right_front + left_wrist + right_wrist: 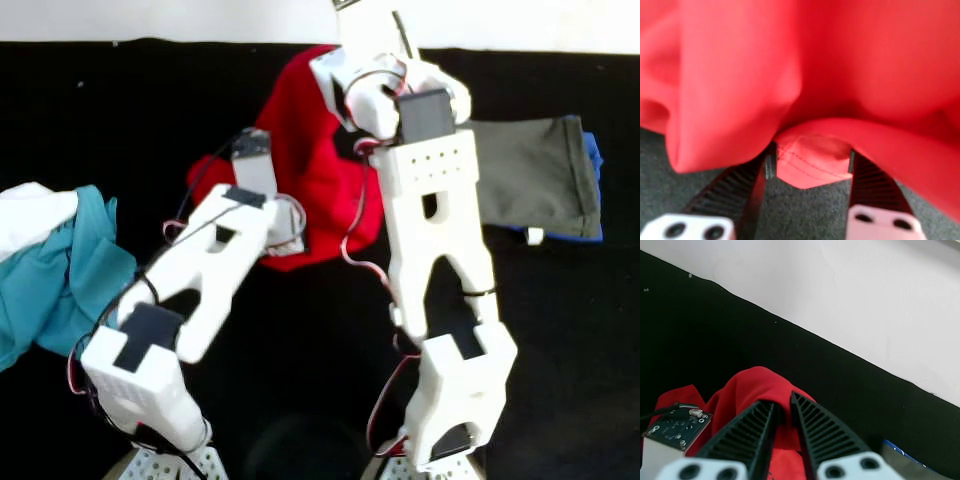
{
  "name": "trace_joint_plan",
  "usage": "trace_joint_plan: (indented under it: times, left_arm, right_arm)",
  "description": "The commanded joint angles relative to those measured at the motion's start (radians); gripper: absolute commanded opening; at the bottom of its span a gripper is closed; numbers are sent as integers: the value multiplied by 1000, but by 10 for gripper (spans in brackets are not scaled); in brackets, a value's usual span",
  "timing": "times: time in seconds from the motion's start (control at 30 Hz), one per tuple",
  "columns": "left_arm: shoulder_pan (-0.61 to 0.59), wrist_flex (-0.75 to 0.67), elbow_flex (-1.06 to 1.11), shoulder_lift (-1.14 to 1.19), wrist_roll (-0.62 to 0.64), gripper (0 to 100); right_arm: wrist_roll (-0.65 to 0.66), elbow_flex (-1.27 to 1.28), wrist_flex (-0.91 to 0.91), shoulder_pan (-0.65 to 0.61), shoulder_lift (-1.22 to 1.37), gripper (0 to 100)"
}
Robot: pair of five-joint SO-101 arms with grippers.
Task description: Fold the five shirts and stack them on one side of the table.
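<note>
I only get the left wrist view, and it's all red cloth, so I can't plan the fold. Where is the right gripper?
Observer: The right gripper is shut on the red shirt at its far edge, toward the back of the table.
Operator: Any shirts stacked yet?
Observer: A grey shirt lies folded on a blue shirt, on the right arm's side.
Operator: What's left to fold?
Observer: A teal shirt and a white shirt lie crumpled on the left arm's side.
</note>
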Motion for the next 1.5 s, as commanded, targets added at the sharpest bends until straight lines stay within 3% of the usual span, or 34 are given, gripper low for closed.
trace_joint_plan:
  times: [0.0,0.17,0.3,0.67,1.0,1.23,1.47]
  left_arm:
    - [-18,-18,-21,10,-15,227]
    - [-10,-17,-22,4,-14,2]
    - [-21,52,-61,-36,-14,8]
    - [-130,466,-369,-355,-48,9]
    - [-216,674,-771,-570,-210,9]
    - [-216,694,-865,-636,-215,9]
    - [-220,704,-598,-582,-216,9]
  right_arm:
    - [9,-47,2,15,-12,6]
    - [9,-44,2,16,-10,6]
    - [9,-39,2,62,-8,6]
    - [9,-51,-82,254,51,6]
    - [9,-343,-111,243,-61,6]
    - [-6,-389,136,211,-142,6]
    - [-302,-389,435,216,10,6]
